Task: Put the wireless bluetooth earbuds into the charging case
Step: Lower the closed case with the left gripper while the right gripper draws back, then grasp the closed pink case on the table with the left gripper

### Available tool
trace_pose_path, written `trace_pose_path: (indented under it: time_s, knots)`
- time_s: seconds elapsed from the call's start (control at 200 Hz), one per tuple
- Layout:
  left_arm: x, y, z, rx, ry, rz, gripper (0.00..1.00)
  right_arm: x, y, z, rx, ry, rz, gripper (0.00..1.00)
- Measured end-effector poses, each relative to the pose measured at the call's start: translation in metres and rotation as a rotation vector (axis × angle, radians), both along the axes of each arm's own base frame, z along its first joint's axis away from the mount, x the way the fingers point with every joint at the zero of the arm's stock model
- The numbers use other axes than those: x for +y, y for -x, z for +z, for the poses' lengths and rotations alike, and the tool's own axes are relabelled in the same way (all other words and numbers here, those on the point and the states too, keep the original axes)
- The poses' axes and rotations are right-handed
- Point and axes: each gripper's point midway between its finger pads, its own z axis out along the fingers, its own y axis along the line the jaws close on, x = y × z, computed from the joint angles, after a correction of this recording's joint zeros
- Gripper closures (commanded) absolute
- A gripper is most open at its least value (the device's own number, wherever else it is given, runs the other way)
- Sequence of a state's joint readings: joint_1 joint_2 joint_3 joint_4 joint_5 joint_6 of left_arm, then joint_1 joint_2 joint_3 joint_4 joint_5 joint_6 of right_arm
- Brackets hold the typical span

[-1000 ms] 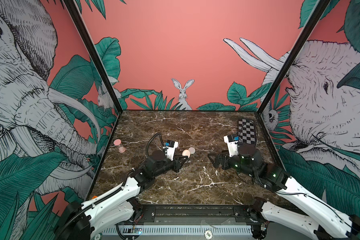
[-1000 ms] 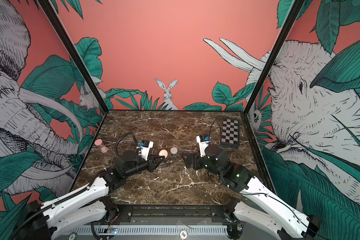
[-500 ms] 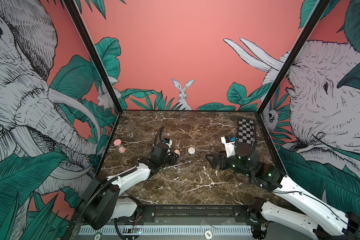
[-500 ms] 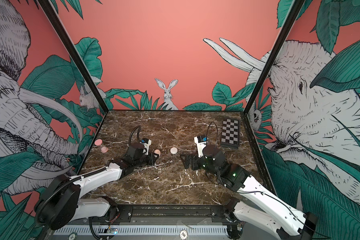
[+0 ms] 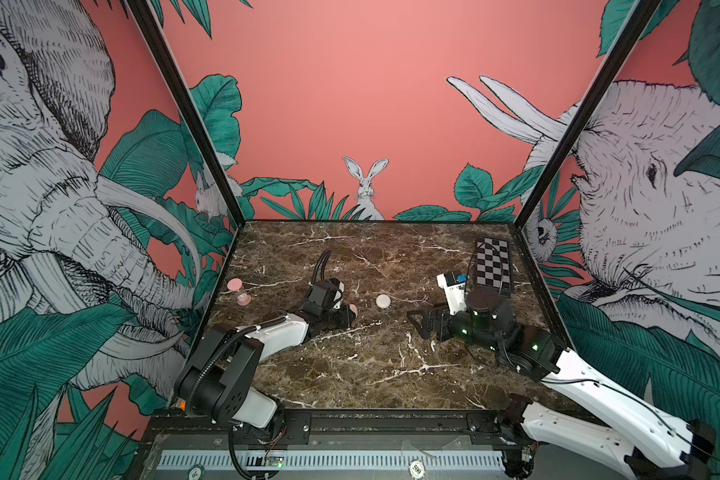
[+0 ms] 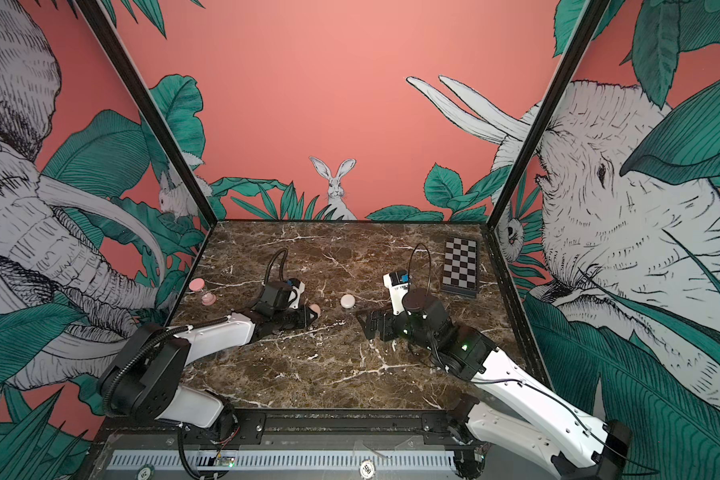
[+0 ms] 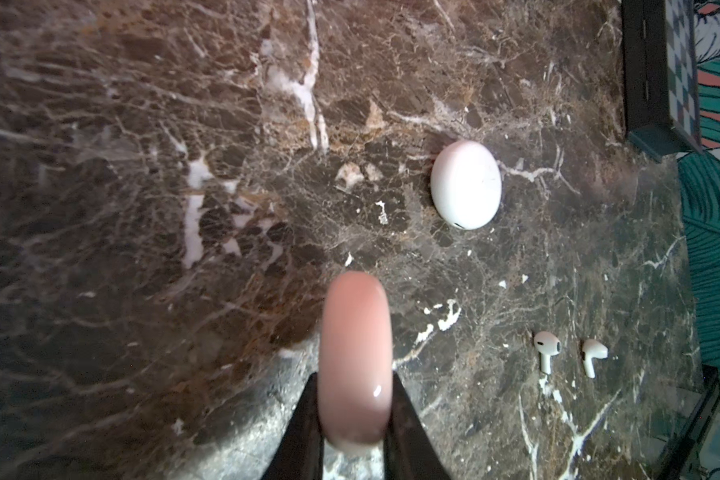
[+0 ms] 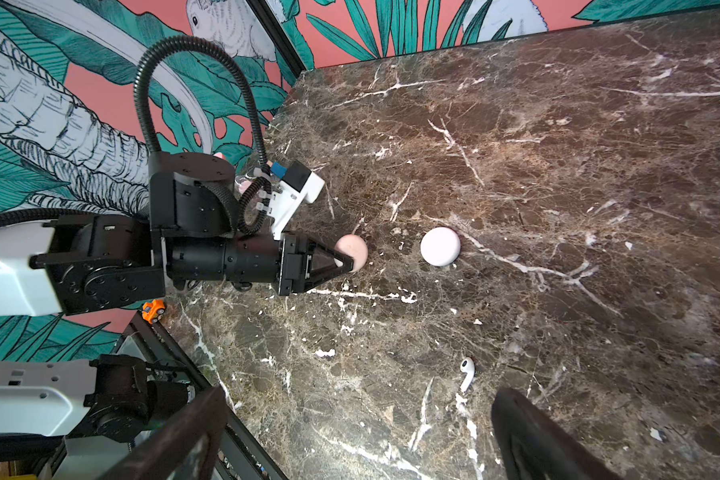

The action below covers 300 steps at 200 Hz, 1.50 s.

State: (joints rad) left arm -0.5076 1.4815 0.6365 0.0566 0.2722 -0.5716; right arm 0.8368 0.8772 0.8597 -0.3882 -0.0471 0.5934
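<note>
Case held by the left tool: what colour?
The case in the left tool is glossy pale pink, clearest in the left wrist view.

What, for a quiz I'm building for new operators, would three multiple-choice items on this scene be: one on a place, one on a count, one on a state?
1. Where is the white case?
A. on the marble table
B. in a bowl
C. on a shelf

2. How many earbuds lie on the table in the left wrist view?
A. none
B. two
C. five

3. What state is the left gripper in?
A. wide open
B. shut on the pink case
C. shut on an earbud

Answers:
1 A: it sits on bare marble, touching nothing else.
2 B: two lie side by side, apart.
3 B: the pink case stands on edge, pinched in it.
</note>
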Motion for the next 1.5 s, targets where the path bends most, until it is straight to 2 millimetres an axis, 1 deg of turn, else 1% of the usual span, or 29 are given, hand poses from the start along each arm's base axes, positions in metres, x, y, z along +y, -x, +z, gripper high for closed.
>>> trace_pose_path:
  time_s: [0.19, 0.325, 0.445, 0.56, 0.73, 0.77, 0.805, 0.895, 0.935, 1.115, 1.391, 1.401, 1.421, 1.431, 1.501]
  knots:
    - [0.004, 0.004, -0.010, 0.039, -0.022, 0.003, 1.00, 0.007, -0.001, -0.004, 0.015, -0.002, 0.020, 0.02]
    - [0.006, 0.005, -0.012, 0.061, -0.034, 0.008, 0.99, 0.010, 0.000, -0.007, 0.027, 0.001, 0.032, 0.02]
    - [0.006, 0.003, -0.011, 0.069, -0.037, 0.010, 0.90, 0.011, 0.000, -0.006, 0.026, -0.004, 0.037, 0.02]
    - [0.006, 0.004, -0.012, 0.079, -0.041, 0.002, 0.78, 0.012, -0.001, -0.005, 0.024, -0.009, 0.038, 0.02]
    - [0.006, 0.005, -0.013, 0.090, -0.051, -0.006, 0.73, 0.014, 0.000, -0.005, 0.027, -0.016, 0.044, 0.02]
    - [0.006, 0.005, -0.013, 0.091, -0.054, -0.007, 0.69, 0.015, 0.000, -0.005, 0.028, -0.018, 0.048, 0.02]
    - [0.006, 0.005, -0.013, 0.092, -0.056, -0.009, 0.62, 0.015, 0.001, -0.005, 0.029, -0.019, 0.051, 0.02]
    - [0.007, 0.007, -0.015, 0.105, -0.065, -0.012, 0.59, 0.016, 0.001, -0.005, 0.032, -0.021, 0.055, 0.02]
    - [0.007, 0.008, -0.016, 0.110, -0.069, -0.013, 0.54, 0.016, 0.002, -0.005, 0.032, -0.022, 0.057, 0.02]
    - [0.010, 0.012, -0.019, 0.129, -0.084, -0.012, 0.51, 0.017, 0.002, -0.004, 0.035, -0.026, 0.061, 0.02]
    - [0.018, 0.009, -0.019, 0.126, -0.137, 0.004, 0.48, 0.019, 0.003, -0.001, 0.031, -0.042, 0.074, 0.02]
    - [0.018, 0.009, -0.019, 0.126, -0.138, 0.005, 0.47, 0.019, 0.003, -0.001, 0.031, -0.042, 0.075, 0.02]
    - [0.019, 0.009, -0.019, 0.125, -0.143, 0.006, 0.40, 0.020, 0.003, -0.001, 0.031, -0.042, 0.076, 0.02]
    - [0.020, 0.010, -0.019, 0.127, -0.146, 0.008, 0.38, 0.020, 0.004, -0.001, 0.031, -0.043, 0.076, 0.02]
    - [0.021, 0.010, -0.016, 0.121, -0.152, 0.010, 0.36, 0.020, 0.004, -0.001, 0.031, -0.044, 0.077, 0.02]
